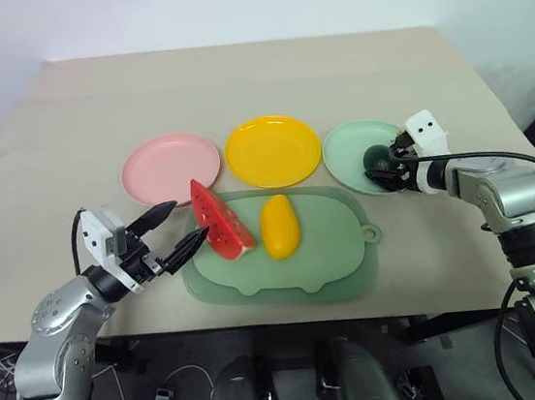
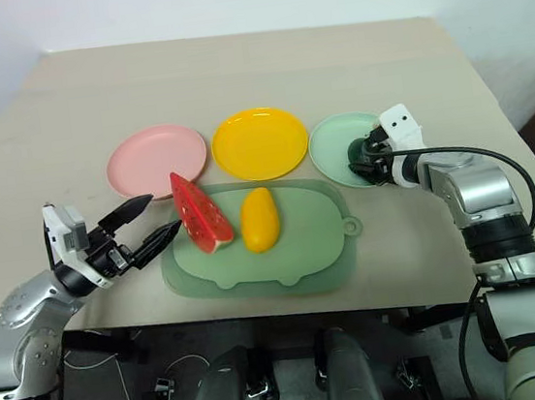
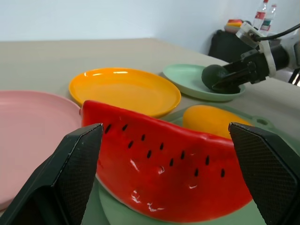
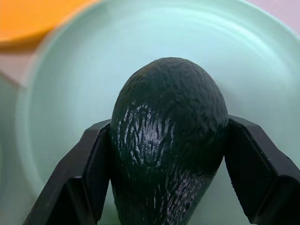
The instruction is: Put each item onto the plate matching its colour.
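The right end effector (image 1: 387, 160) pinches the avocado (image 1: 377, 159) between both fingers over the green plate (image 1: 348, 143), toward the plate's side nearest the robot. The right wrist view shows the fruit's wrinkled skin against the plate's bare bowl; whether it touches the plate cannot be told. The left end effector (image 1: 176, 232) is spread wide, fingers pointing at the watermelon (image 1: 219, 220) without touching it. The watermelon stands on its rind on the board (image 1: 332, 251), with the mango (image 1: 279, 226) just beside it. The left wrist view shows the watermelon's seeds and, behind it, the yellow plate (image 1: 272, 150) and pink plate (image 1: 170, 167), both bare. The three plates form a row beyond the board. Beyond them the worktop (image 1: 233, 77) lies open to its far edge.
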`<state>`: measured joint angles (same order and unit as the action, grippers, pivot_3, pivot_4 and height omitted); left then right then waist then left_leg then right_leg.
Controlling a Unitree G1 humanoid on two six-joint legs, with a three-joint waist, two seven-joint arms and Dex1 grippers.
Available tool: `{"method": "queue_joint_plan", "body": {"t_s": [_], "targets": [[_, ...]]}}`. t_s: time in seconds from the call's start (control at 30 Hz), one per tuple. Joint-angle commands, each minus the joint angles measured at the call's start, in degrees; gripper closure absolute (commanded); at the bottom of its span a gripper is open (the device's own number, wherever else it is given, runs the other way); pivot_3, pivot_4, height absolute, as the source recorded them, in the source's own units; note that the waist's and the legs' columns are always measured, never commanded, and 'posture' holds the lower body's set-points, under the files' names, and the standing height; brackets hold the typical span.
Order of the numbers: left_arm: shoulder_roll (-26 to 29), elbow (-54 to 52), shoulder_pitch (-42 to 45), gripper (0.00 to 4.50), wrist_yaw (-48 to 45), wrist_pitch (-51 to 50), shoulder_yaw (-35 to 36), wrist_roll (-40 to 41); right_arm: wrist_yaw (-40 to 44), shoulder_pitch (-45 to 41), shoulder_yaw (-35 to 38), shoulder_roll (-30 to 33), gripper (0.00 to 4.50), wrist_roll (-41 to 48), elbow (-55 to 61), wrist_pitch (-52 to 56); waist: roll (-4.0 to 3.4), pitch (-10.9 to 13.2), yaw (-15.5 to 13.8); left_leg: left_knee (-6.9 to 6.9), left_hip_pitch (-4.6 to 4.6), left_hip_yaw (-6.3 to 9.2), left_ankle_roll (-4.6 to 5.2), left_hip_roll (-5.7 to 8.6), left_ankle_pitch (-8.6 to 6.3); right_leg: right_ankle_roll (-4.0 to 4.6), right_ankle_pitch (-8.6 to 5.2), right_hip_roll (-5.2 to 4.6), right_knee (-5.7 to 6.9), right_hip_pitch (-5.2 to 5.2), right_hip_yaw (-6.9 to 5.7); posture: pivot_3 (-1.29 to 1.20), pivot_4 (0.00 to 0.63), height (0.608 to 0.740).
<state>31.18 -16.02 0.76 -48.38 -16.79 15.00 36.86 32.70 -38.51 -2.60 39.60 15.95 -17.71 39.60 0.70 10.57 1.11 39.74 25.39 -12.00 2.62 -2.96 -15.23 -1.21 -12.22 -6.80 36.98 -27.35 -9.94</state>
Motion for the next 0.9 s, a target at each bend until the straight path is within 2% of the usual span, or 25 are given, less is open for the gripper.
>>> {"method": "queue_joint_plan", "body": {"t_s": [0.03,0.1,0.23,0.47,0.6,0.73,0.9], "targets": [[0.6,-1.9,0.1,0.00,-0.3,1.2,1.7,0.6,-0.5,-1.6,0.3,-1.2,0.63,-2.6,-1.0,-2.8,0.00,0.0,0.0,0.01,0.00,0.01,0.00,0.00,0.00,0.01,0.00,0.00,0.04,-0.02,0.00,0.00,0.150,0.696],[0.8,-1.9,0.3,0.00,-0.5,1.0,1.5,0.7,-0.6,-1.6,0.5,-1.9,0.04,-3.4,-1.1,-3.7,-0.01,0.0,-0.1,0.03,0.00,0.01,0.00,-0.02,0.00,0.02,0.00,0.00,0.10,-0.04,0.01,0.00,0.150,0.696],[1.4,-1.5,0.8,0.00,-1.1,0.7,1.3,0.8,-0.4,-0.7,2.1,-2.0,0.01,-3.7,1.7,-3.1,-0.03,0.0,-0.2,0.10,0.03,0.00,0.00,-0.01,0.00,0.02,0.00,-0.03,0.12,-0.05,0.02,0.00,0.150,0.696],[1.7,-0.1,2.0,0.00,-1.4,0.8,1.1,0.4,1.8,6.5,9.9,0.2,0.01,6.0,25.2,11.3,-0.09,0.1,-0.3,0.11,0.09,0.03,-0.01,-0.02,-0.02,0.07,0.02,-0.04,0.11,-0.11,0.03,0.00,0.150,0.696],[1.2,0.4,2.6,0.00,-1.3,1.1,0.5,0.1,-0.3,9.4,11.1,-0.6,0.01,8.1,33.1,16.7,-0.09,0.1,-0.2,0.10,0.06,0.05,0.00,-0.04,-0.03,0.09,-0.05,-0.03,0.09,-0.09,0.03,0.00,0.150,0.696],[0.2,1.1,3.9,0.00,-1.3,1.3,-0.8,-0.4,-4.4,10.0,13.0,-7.0,0.01,15.5,44.2,28.1,-0.10,0.1,-0.2,0.09,0.07,0.03,0.00,-0.05,-0.03,0.19,-0.08,-0.03,0.10,-0.11,0.05,0.00,0.150,0.696],[0.1,1.5,5.0,0.00,-1.4,0.9,-1.0,-0.3,-9.5,8.8,15.7,-16.3,0.01,21.1,47.4,37.8,-0.09,0.1,-0.3,0.08,0.08,0.03,0.00,-0.04,-0.03,0.23,-0.06,-0.03,0.08,-0.11,0.05,0.00,0.150,0.696]]}}
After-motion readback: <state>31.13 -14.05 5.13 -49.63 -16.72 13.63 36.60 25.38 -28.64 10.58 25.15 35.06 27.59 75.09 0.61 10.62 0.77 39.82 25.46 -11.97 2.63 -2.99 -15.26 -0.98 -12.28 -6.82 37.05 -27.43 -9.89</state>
